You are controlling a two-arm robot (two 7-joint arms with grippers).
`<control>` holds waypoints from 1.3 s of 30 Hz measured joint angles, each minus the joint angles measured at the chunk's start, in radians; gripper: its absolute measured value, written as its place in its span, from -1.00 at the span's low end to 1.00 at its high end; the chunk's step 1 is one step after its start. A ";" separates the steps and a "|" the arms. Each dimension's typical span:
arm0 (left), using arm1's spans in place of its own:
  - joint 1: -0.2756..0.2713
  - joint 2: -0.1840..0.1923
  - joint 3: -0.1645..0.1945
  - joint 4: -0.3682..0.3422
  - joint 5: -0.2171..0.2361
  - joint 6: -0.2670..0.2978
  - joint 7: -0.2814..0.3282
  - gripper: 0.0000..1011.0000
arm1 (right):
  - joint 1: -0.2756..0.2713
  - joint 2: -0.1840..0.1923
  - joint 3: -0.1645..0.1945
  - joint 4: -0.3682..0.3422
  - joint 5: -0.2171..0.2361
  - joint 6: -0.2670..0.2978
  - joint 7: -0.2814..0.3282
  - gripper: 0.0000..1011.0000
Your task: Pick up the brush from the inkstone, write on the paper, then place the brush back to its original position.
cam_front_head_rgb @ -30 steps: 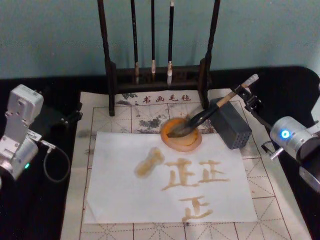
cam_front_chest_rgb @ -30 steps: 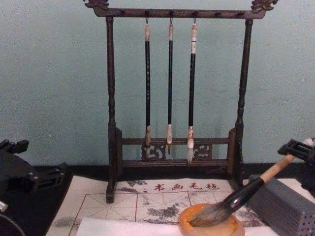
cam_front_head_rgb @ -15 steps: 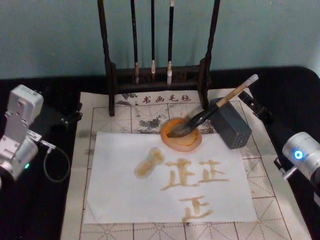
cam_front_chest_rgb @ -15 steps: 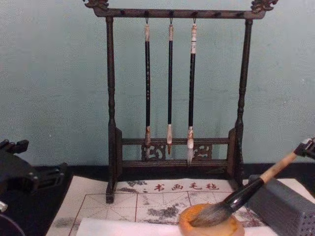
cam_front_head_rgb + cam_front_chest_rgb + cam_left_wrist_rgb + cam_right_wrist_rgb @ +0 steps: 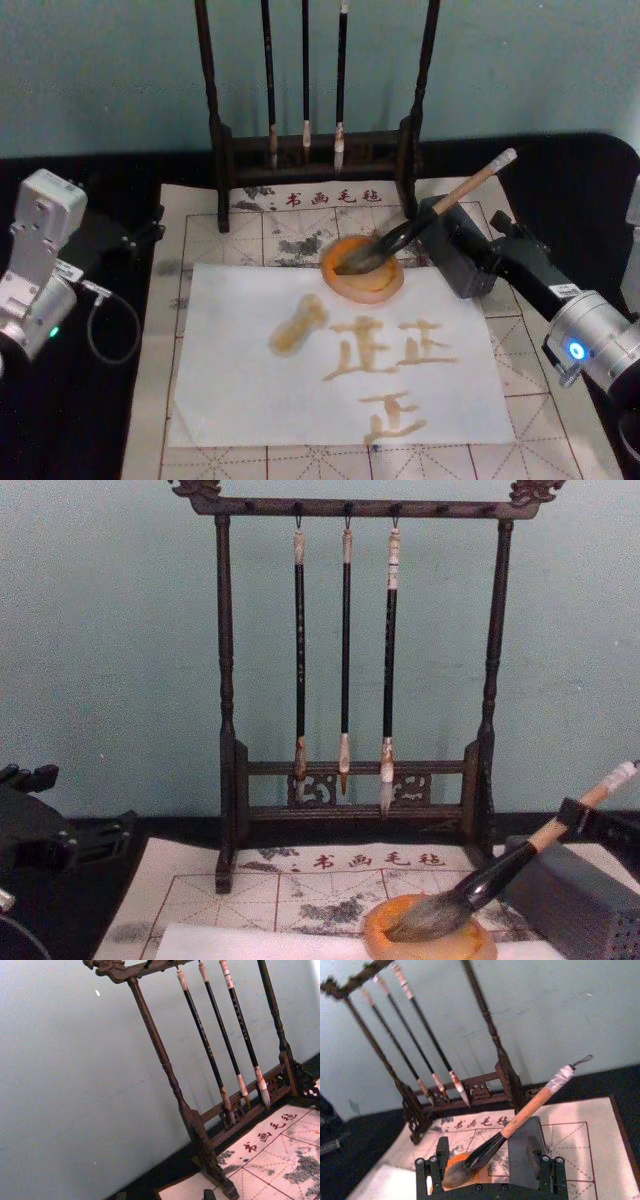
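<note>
The brush (image 5: pixel 455 195) lies slanted, its grey bristles in the orange inkstone (image 5: pixel 385 285) and its wooden handle propped on the grey box (image 5: pixel 448 272). My right gripper (image 5: pixel 480 245) hovers open over that box, just on the near side of the handle. In the right wrist view its fingers (image 5: pixel 442 1152) stand wide apart with the brush (image 5: pixel 530 1107) beyond them, untouched. The paper (image 5: pixel 250 380) carries amber characters and a smear. My left gripper (image 5: pixel 130 238) stays parked at the far left over the black table.
A dark wooden rack (image 5: pixel 320 150) with three thin hanging brushes stands behind the inkstone. A printed grid mat (image 5: pixel 560 420) lies under the paper. The black tabletop borders the mat on both sides.
My right gripper was at the brush's upper end, drew back to the right away from it, and now sits over the grey box. The brush has not moved.
</note>
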 joint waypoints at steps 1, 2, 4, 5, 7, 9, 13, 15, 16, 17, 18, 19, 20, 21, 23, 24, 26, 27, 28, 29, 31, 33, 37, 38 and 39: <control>0.000 0.000 0.000 0.000 0.000 0.000 0.000 0.98 | 0.003 0.001 -0.006 0.003 -0.020 -0.003 0.001 0.98; 0.000 0.000 0.000 0.000 0.000 0.000 0.000 0.98 | 0.005 0.003 -0.012 0.007 -0.037 -0.005 0.001 0.98; 0.000 0.000 0.000 0.000 0.000 0.000 0.000 0.98 | 0.013 0.008 -0.028 0.016 -0.090 -0.009 0.001 0.98; 0.000 0.000 0.000 0.000 0.000 0.000 0.000 0.98 | 0.015 0.009 -0.032 0.018 -0.107 -0.010 0.001 0.98; 0.000 0.000 0.000 0.000 0.000 0.000 0.000 0.98 | 0.019 0.011 -0.040 0.024 -0.138 -0.013 0.000 0.98; 0.000 0.000 0.000 0.000 0.000 0.000 0.000 0.98 | 0.024 0.013 -0.053 0.032 -0.186 -0.021 -0.002 0.98; 0.000 0.000 0.000 0.000 0.000 0.000 0.000 0.98 | 0.031 0.017 -0.069 0.043 -0.260 -0.033 -0.008 0.98; 0.000 0.000 0.000 0.000 0.000 0.000 0.000 0.98 | 0.033 0.018 -0.075 0.048 -0.288 -0.036 -0.012 0.98; 0.000 0.000 0.000 0.000 0.000 0.000 0.000 0.98 | 0.033 0.018 -0.075 0.048 -0.287 -0.036 -0.012 0.98; 0.000 0.000 0.000 0.000 0.000 0.000 0.000 0.98 | 0.033 0.018 -0.075 0.048 -0.284 -0.036 -0.012 0.98; 0.000 0.000 0.000 0.000 0.000 0.000 0.000 0.98 | 0.033 0.018 -0.074 0.048 -0.283 -0.036 -0.012 0.98; 0.000 0.000 0.000 0.000 0.000 0.000 0.000 0.98 | 0.033 0.018 -0.074 0.047 -0.282 -0.036 -0.012 0.98; 0.000 0.000 0.000 0.000 0.000 0.000 0.000 0.98 | 0.033 0.018 -0.074 0.047 -0.279 -0.036 -0.012 0.98; 0.000 0.000 0.000 0.000 0.000 0.000 0.000 0.98 | 0.033 0.018 -0.073 0.047 -0.277 -0.036 -0.012 0.98; 0.000 0.000 0.000 0.000 0.000 0.000 0.000 0.98 | 0.033 0.017 -0.072 0.047 -0.274 -0.036 -0.012 0.98; 0.000 0.000 0.000 0.000 0.000 0.000 0.000 0.98 | 0.033 0.017 -0.072 0.046 -0.273 -0.036 -0.012 0.98; 0.000 0.000 0.000 0.000 0.000 0.000 0.000 0.98 | 0.033 0.017 -0.071 0.046 -0.270 -0.035 -0.012 0.98; 0.000 0.000 0.000 0.000 0.000 0.000 0.000 0.98 | 0.033 0.017 -0.071 0.046 -0.269 -0.035 -0.012 0.98; 0.000 0.000 0.000 0.000 0.000 0.000 0.000 0.98 | 0.032 0.017 -0.071 0.046 -0.267 -0.035 -0.012 0.98; 0.000 0.000 0.000 0.000 0.000 0.000 0.000 0.98 | 0.032 0.017 -0.071 0.046 -0.267 -0.035 -0.012 0.98; 0.000 0.000 0.000 0.000 0.000 0.000 0.000 0.98 | 0.032 0.017 -0.070 0.046 -0.266 -0.034 -0.012 0.98; 0.000 0.000 0.000 0.000 0.000 0.000 0.000 0.98 | 0.032 0.017 -0.070 0.045 -0.264 -0.034 -0.012 0.98; 0.000 0.000 0.000 0.000 0.000 0.000 0.000 0.98 | 0.032 0.016 -0.069 0.045 -0.261 -0.033 -0.011 0.98; 0.000 0.000 0.000 0.000 0.000 0.000 0.000 0.98 | 0.032 0.016 -0.069 0.045 -0.261 -0.033 -0.011 0.98; 0.000 0.000 0.000 0.000 0.000 0.000 0.000 0.98 | 0.032 0.016 -0.069 0.045 -0.260 -0.033 -0.011 0.98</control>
